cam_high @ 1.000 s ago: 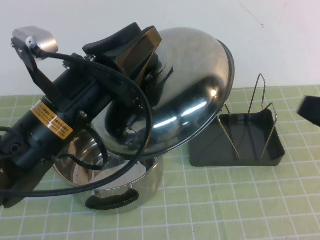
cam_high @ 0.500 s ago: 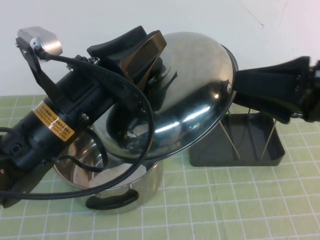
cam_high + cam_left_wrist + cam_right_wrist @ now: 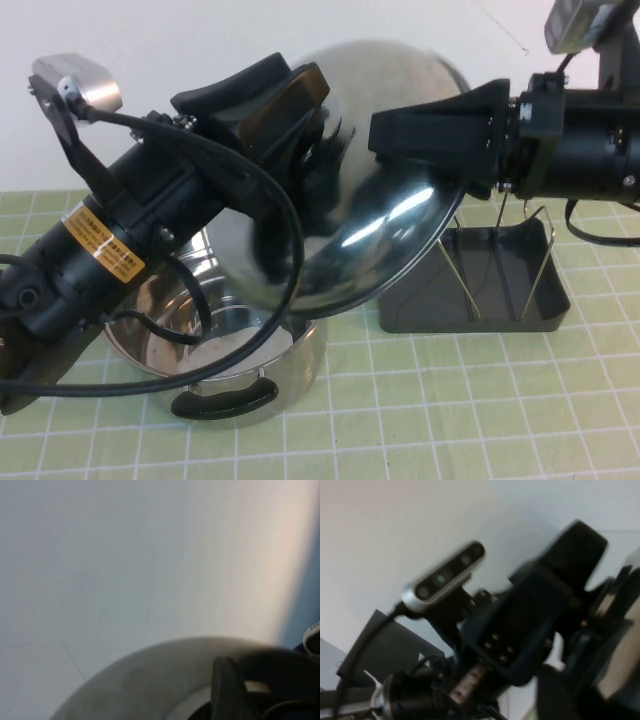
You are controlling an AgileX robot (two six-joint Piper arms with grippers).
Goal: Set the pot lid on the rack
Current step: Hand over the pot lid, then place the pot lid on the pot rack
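Note:
The pot lid [image 3: 400, 215] is shiny steel and hangs tilted on edge above the steel pot [image 3: 290, 365]. My left gripper [image 3: 300, 130] is shut on the knob at its centre, which is hidden behind the jaws. My right gripper [image 3: 385, 135] reaches in from the right and lies against the lid's upper right part. The rack [image 3: 420, 300], a dark grey tray with wire loops, stands on the mat below the right gripper, right of the pot. In the left wrist view the lid's dome [image 3: 150, 680] fills the lower part. In the right wrist view the lid's edge [image 3: 622, 665] shows.
The open pot has a black handle [image 3: 225, 398] facing the front. A green checked mat [image 3: 450, 410] covers the table, and a white wall stands behind. The left arm's wrist camera [image 3: 445, 575] shows in the right wrist view.
My right arm has swung in from the right edge to the lid's upper right part. The lid has tipped more upright in my left gripper.

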